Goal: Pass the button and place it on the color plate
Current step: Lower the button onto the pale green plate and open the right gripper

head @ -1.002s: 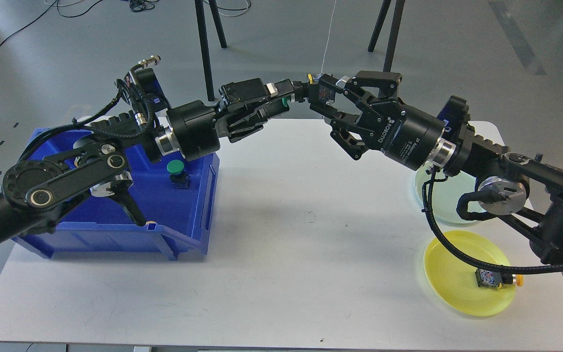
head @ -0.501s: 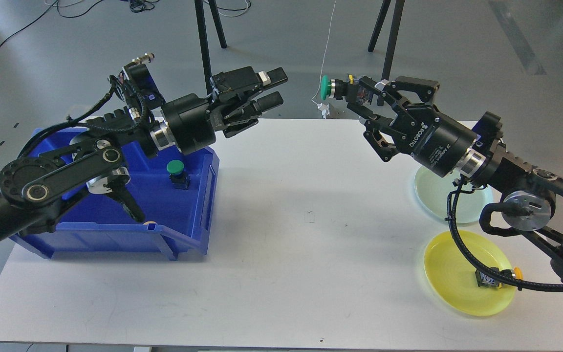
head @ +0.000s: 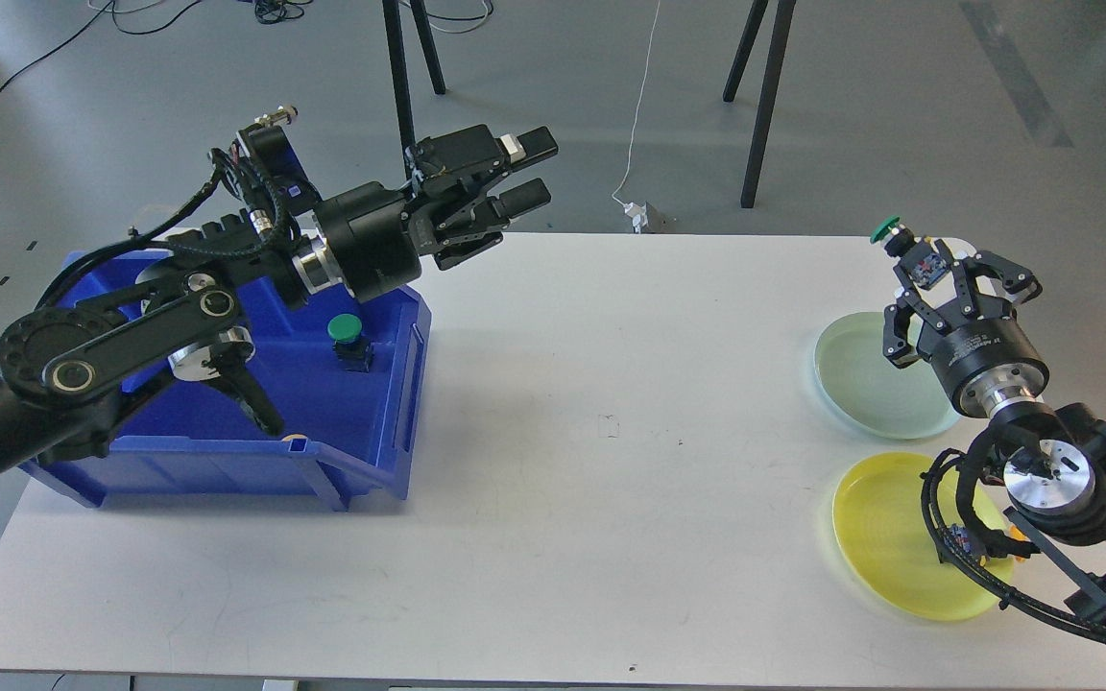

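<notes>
My right gripper (head: 932,272) is shut on a green-capped button (head: 901,242) and holds it above the far edge of the pale green plate (head: 860,384). The yellow plate (head: 884,542) lies in front of it; a yellow button on it is mostly hidden behind my right arm (head: 1019,547). My left gripper (head: 532,173) is open and empty, raised above the table's far left, over the corner of the blue bin (head: 361,451). Another green button (head: 348,338) stands inside the bin.
The white table (head: 563,480) spans the view. The blue bin sits at its left, the two plates at its right. Black stand legs (head: 409,96) and a white cable lie on the floor behind the table.
The green button passed from my left gripper to my right. My right gripper has swung right and down with it to over the pale green plate. My left gripper opened and drew back slightly.
</notes>
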`<control>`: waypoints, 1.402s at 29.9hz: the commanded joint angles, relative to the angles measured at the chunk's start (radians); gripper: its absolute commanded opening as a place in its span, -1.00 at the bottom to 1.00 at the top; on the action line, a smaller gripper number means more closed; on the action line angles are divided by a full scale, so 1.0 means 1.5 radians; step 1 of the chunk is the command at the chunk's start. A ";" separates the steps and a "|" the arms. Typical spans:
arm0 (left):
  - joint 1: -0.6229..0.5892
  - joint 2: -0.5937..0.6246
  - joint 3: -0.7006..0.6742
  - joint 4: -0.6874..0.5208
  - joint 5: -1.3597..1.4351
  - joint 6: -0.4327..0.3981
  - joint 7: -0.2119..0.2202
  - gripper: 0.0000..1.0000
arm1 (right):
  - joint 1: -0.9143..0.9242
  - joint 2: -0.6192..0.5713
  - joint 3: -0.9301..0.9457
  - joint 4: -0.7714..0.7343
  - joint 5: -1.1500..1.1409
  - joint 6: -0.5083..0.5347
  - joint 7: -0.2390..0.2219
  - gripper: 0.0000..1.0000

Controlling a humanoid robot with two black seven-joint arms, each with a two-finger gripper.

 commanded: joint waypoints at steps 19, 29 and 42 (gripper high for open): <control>-0.001 -0.019 -0.002 0.016 -0.023 0.019 0.000 0.52 | 0.026 0.036 -0.001 -0.049 0.022 -0.058 -0.067 0.49; 0.052 0.036 -0.121 0.017 -0.129 0.027 0.000 0.63 | 0.056 0.012 -0.001 0.015 0.005 0.007 -0.101 0.98; 0.162 0.090 -0.203 0.066 -0.180 -0.092 0.000 0.78 | 0.210 -0.167 -0.038 0.073 -0.282 0.437 -0.061 0.98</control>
